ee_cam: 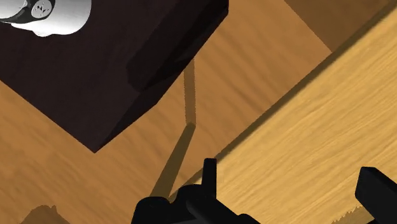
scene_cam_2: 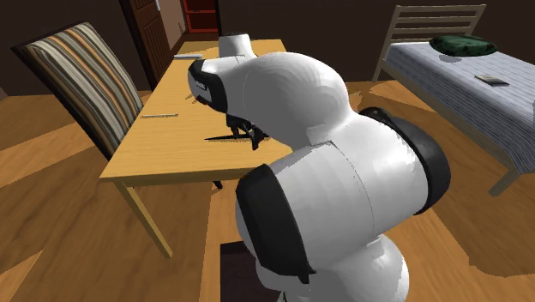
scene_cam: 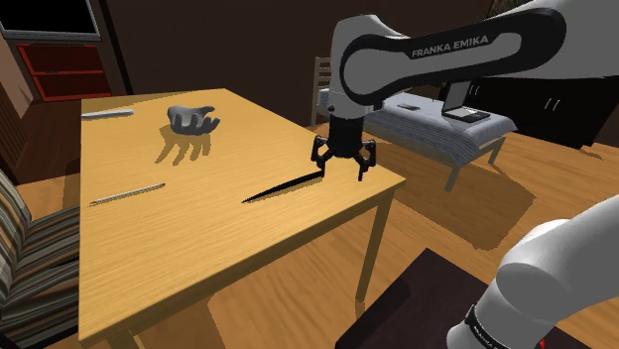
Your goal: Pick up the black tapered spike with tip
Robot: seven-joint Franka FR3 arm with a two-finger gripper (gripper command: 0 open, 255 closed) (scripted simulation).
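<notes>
One white arm, smooth and rounded with dark joint bands, bulks across the second exterior view and hides part of the table behind it. The table is a pale rectangle with a streaked wood grain on thin square legs. It stands on a wood-grained floor of a warmer brown. Beyond it is a bed with a slatted wooden headboard and a grey-blue striped cover. A chair with striped upholstery is at the table's far side from the arm, cut off at the shoulder view's left edge. The stand is a dark, sharp-cornered box, seen below the table's edge in the wrist view.

The gripper hangs close over the tabletop near the corner by the stand. Its black fingers are spread apart and hold nothing.

A grey claw-like object with curled prongs sits well away toward the far end, casting a fingered shadow. The black tapered spike lies flat on the table. Its thick end is just beside the gripper and its fine tip points away along the wood; I cannot tell whether the two touch. In the second exterior view the spike is partly hidden behind the arm. A thin grey rod lies near the striped chair, and a short flat grey bar lies at the far edge.
</notes>
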